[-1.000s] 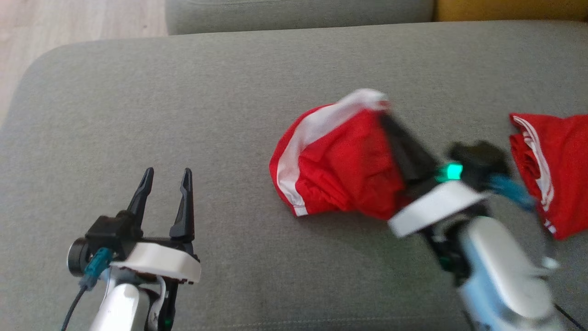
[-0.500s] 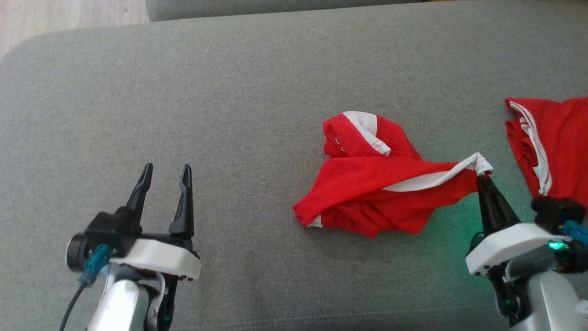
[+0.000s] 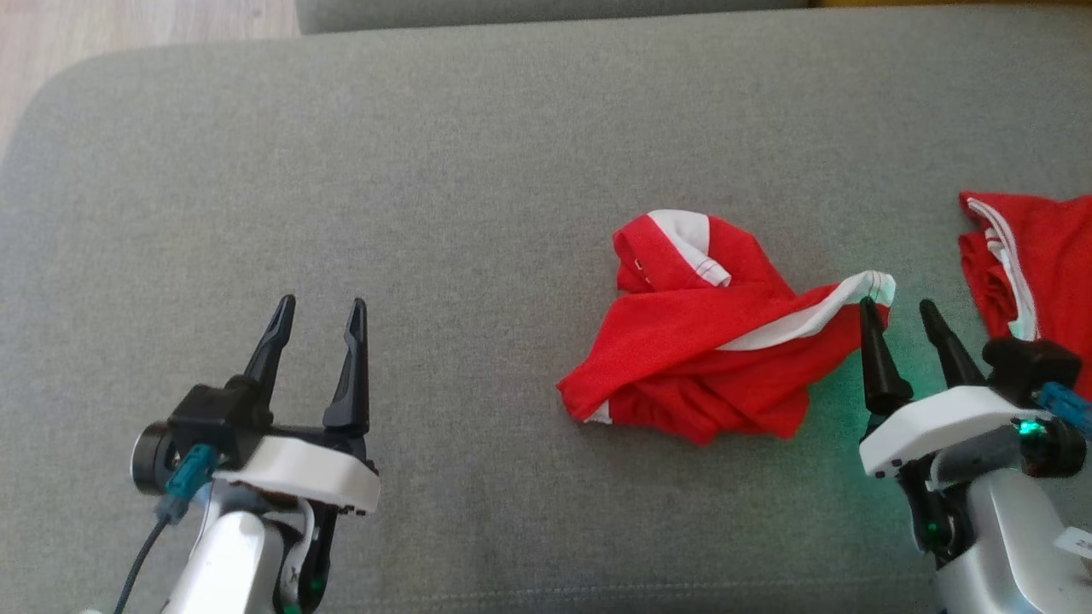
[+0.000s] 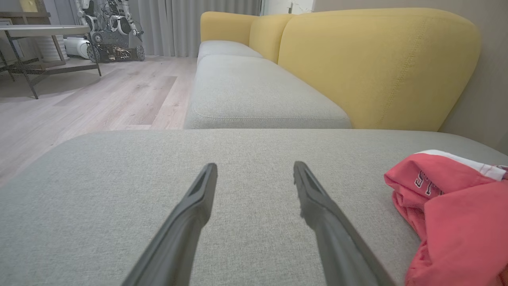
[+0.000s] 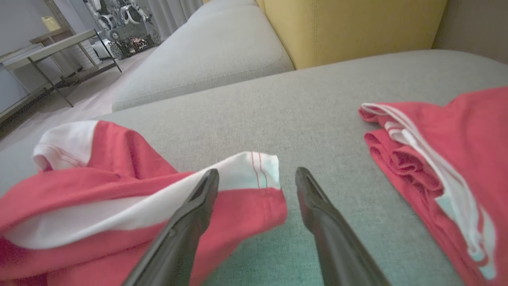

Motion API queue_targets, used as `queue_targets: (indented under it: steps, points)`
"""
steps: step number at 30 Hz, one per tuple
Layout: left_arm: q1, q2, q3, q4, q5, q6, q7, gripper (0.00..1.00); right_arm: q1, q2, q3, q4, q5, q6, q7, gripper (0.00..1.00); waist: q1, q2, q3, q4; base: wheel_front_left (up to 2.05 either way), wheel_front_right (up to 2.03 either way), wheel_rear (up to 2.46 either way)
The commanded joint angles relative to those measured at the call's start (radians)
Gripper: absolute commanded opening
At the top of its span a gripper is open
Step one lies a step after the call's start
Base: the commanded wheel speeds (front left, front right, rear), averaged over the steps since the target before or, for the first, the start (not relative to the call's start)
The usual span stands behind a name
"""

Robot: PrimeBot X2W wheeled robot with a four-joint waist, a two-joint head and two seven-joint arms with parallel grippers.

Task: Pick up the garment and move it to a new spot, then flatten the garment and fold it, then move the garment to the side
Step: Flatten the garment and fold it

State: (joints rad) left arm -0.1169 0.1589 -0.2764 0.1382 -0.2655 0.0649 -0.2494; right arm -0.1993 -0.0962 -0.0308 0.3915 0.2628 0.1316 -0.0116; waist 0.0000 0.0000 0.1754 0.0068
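Flattening is coming next: the red shirt (image 3: 708, 358) is lying crumpled right of centre on the grey sofa cushion (image 3: 426, 170), its white sleeve hem (image 3: 872, 285) touching the right gripper (image 3: 896, 304), whose jaws are standing apart, clasping nothing. The left gripper (image 3: 322, 302) is hovering open, well apart. Both should be pinching opposite edges, drawing outward gently, sparing the second red garment (image 3: 1045, 264).

Crumpled red-and-white garment (image 3: 682, 350) on grey sofa cushion (image 3: 426, 213)

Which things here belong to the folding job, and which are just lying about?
Job: crumpled red-and-white garment, right gripper, left gripper, grey sofa cushion.
Lying about: second red garment at the right, yellow backrest, table.
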Motion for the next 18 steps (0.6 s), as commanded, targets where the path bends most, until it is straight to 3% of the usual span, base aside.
queue_targets:
  steps: [1,8,18]
  points:
    - [-0.028,0.02,0.037,-0.028,0.006,0.005,-0.01,1.0,-0.018,-0.016,0.029,-0.042,0.001,-0.001,-0.025,1.0,0.0,0.0,-0.014,-0.001,0.0,0.0,0.0]
    - [0.009,0.025,0.047,-0.037,0.002,0.019,-0.011,1.0,0.024,-0.031,0.053,-0.186,-0.033,-0.001,-0.048,1.0,0.0,0.0,-0.061,-0.009,0.0,0.0,0.0]
    - [0.078,0.036,0.052,-0.061,0.002,0.047,-0.009,1.0,0.141,-0.012,0.085,-0.431,-0.07,-0.001,0.032,1.0,0.0,0.0,-0.116,-0.009,0.0,0.0,0.0]
